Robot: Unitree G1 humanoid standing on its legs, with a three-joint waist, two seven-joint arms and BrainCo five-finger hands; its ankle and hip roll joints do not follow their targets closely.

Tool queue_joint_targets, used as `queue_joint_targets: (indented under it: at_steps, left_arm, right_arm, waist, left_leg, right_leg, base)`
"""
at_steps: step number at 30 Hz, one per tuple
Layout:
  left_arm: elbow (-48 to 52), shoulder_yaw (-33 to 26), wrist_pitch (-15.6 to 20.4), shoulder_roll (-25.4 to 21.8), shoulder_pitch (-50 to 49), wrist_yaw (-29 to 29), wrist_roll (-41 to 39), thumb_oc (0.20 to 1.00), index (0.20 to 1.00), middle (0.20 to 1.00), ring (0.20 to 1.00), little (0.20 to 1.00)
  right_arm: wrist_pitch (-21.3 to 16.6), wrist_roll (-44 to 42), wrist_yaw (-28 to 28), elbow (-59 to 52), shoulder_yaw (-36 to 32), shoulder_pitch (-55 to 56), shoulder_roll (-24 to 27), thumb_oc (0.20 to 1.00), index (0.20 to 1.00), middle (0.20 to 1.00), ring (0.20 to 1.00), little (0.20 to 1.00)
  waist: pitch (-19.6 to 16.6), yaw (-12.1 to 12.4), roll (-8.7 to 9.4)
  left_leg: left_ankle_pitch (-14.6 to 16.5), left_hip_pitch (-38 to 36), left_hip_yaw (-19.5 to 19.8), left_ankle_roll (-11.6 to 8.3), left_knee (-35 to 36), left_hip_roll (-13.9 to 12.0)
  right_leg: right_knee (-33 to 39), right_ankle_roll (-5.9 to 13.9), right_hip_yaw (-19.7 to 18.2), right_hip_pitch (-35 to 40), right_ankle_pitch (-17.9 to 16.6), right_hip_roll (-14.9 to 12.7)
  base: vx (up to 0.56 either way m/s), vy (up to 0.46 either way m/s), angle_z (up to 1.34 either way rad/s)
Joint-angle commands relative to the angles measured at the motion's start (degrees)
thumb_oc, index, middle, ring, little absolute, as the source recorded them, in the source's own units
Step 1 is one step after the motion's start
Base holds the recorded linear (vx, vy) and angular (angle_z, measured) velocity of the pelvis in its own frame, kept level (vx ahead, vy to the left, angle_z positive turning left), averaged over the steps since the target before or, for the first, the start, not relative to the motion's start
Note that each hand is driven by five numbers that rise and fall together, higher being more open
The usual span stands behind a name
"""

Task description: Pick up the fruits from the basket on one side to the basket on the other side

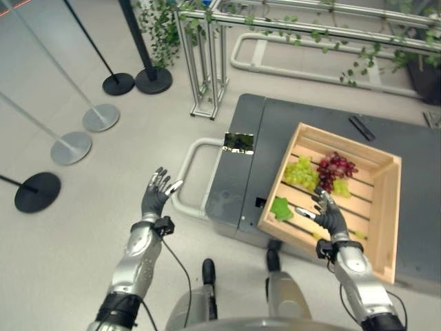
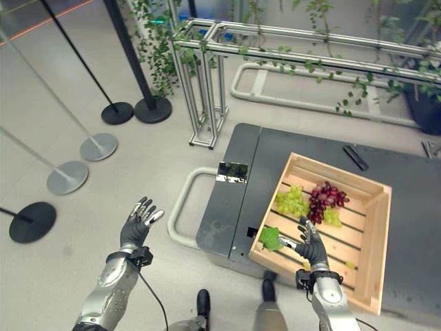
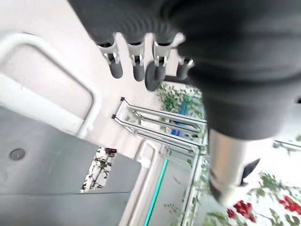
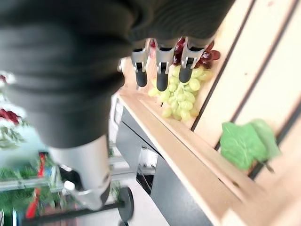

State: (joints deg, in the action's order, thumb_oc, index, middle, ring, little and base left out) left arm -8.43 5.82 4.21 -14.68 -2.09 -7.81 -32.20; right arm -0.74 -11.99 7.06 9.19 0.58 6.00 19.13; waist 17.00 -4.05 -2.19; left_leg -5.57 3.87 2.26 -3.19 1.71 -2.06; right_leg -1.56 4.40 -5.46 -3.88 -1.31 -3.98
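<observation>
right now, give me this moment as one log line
right hand open over wooden crate, short of green grapes | red grapes in crate | left hand open above floor, idle

Crate (image 1: 386,207) under right hand (image 1: 329,215): pale unfinished wood, slatted. Table (image 1: 289,117): dark grey, matt, smooth. Grapes (image 1: 335,167) ahead of fingers: glossy. Leaf (image 1: 280,207): matt, plastic-looking.
</observation>
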Motion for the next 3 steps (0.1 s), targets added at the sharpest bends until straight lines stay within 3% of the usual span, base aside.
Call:
queue_joint_targets:
  at_steps: [1,3]
  left_arm:
    - [2.5,0.2,2.6,0.4,3.0,1.6,0.8,1.0,1.0,1.0,1.0,1.0]
    - [2.9,0.2,2.3,0.8,2.7,2.0,0.1,1.0,1.0,1.0,1.0,1.0]
  right_arm:
    - [-2.1,-0.2,-0.1,-3.9,-1.9,-1.0,2.3,1.0,1.0,1.0,1.0,1.0]
    - [-2.0,-0.3,-0.3,-3.8,-2.0,-1.4,2.8,1.0,1.0,1.0,1.0,1.0]
  waist:
    - [-2.3,-1.0,0.55]
    - [-2.2,-0.6,0.14]
  left_leg:
    - [5.6,2.2,3.4,-3.52,-3.2,-0.4]
    - [5.8,2.4,4.8,-4.25,-3.7,-0.7]
  right_leg:
    - [0.7,2.58,3.0,1.9,9.3,-2.1]
    - [1.6,1.99,4.7,3.1,9.6,-2.1]
  base:
    - [0.07,-0.204,0.0]
    - [0.03,-0.172,0.18]
